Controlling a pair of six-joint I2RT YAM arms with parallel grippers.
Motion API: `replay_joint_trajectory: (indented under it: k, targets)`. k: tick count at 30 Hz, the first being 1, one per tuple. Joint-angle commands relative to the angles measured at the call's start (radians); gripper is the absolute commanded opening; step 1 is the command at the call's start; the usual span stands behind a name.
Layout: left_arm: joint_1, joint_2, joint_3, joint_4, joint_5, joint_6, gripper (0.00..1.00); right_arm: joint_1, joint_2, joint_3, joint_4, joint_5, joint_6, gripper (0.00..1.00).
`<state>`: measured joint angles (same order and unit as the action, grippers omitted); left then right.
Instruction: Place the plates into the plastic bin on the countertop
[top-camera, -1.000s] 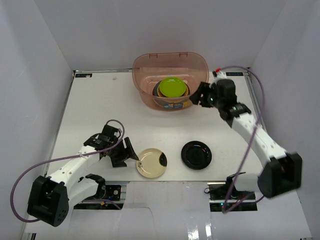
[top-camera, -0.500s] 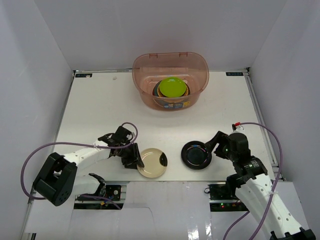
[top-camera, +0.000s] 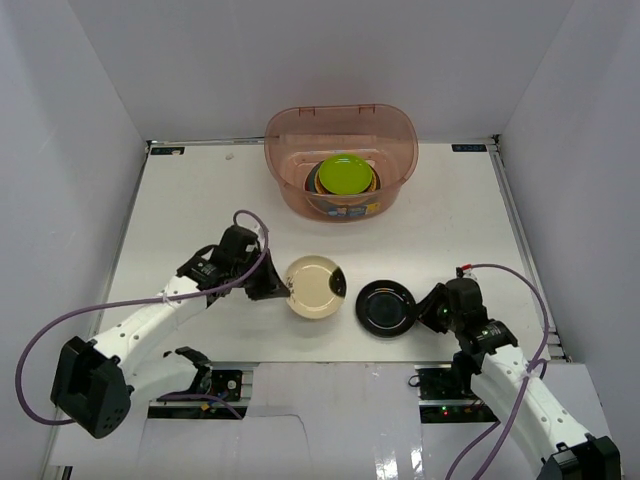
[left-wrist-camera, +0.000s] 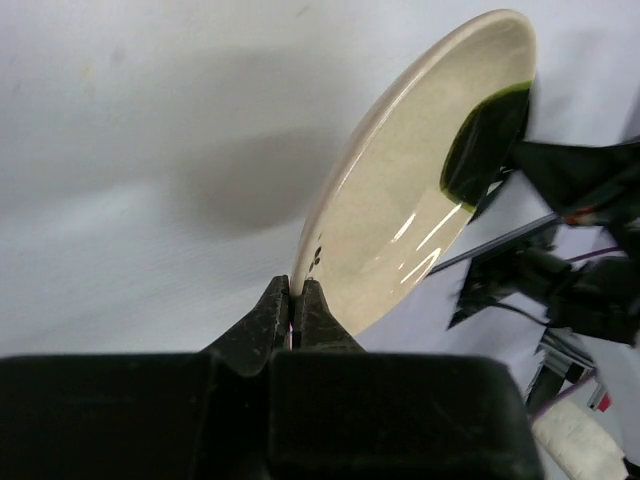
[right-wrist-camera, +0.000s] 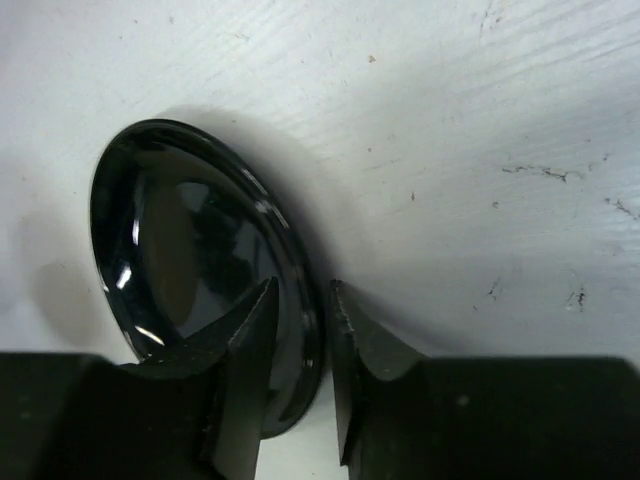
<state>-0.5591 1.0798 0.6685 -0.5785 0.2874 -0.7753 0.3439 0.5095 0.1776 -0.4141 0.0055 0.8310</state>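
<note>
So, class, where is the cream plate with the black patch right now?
In the top view the cream plate is near the front centre, pinched by its left rim in the left end effector, just left of the black plate.

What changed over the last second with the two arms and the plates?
The left gripper closed on the rim of the cream plate and lifted it off the countertop, toward the plastic bin. The right gripper swung from beside the bin down to the black plate, fingers now straddling its rim. The bin and its stacked plates stayed put; the black plate barely shifted.
</note>
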Motion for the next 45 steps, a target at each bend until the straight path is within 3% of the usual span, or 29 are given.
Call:
replay_joint_trajectory:
  k: [1,4,9,13,17,21,28,31,32,33,35,40,43,45]
  targets:
    - [0.001,-0.017,0.207,0.035,-0.033,0.001,0.00,-0.003,0.023,-0.058,0.058,-0.055,0.045,0.26]
    - [-0.001,0.069,0.384,0.057,-0.068,0.020,0.00,-0.003,0.032,-0.053,0.072,-0.041,0.039,0.08]
    - [0.008,0.313,0.718,0.058,-0.142,0.088,0.00,-0.003,0.020,0.002,0.096,-0.085,-0.012,0.08]
    - [0.022,0.625,1.015,0.040,-0.223,0.131,0.00,-0.002,-0.003,0.048,0.113,-0.128,-0.064,0.08]
    - [0.044,0.912,1.418,-0.050,-0.269,0.146,0.00,0.000,0.003,0.120,0.101,-0.142,-0.119,0.08]
    - [0.091,1.126,1.643,-0.133,-0.251,0.137,0.00,0.000,0.006,0.175,0.107,-0.176,-0.156,0.08]
    - [0.130,1.241,1.651,-0.101,-0.180,0.129,0.01,0.001,0.027,0.299,0.101,-0.187,-0.181,0.08]
    - [0.136,1.267,1.651,-0.083,-0.113,0.142,0.34,0.001,0.055,0.379,0.095,-0.159,-0.196,0.08]
    - [0.137,1.273,1.658,-0.083,-0.097,0.149,0.67,0.000,0.067,0.404,0.097,-0.144,-0.197,0.08]
    - [0.140,1.273,1.665,-0.081,-0.088,0.151,0.81,0.001,0.093,0.457,0.100,-0.138,-0.199,0.08]
    - [0.143,1.246,1.675,-0.075,-0.079,0.166,0.98,0.000,0.122,0.502,0.119,-0.125,-0.199,0.08]
    - [0.142,1.079,1.651,-0.011,-0.086,0.217,0.98,0.001,0.291,0.626,0.245,-0.072,-0.190,0.08]
    - [0.143,0.887,1.535,0.052,-0.117,0.248,0.98,-0.002,0.437,0.722,0.319,-0.012,-0.202,0.08]
    - [0.143,0.709,1.354,0.109,-0.142,0.237,0.98,-0.002,0.570,0.785,0.348,0.053,-0.227,0.08]
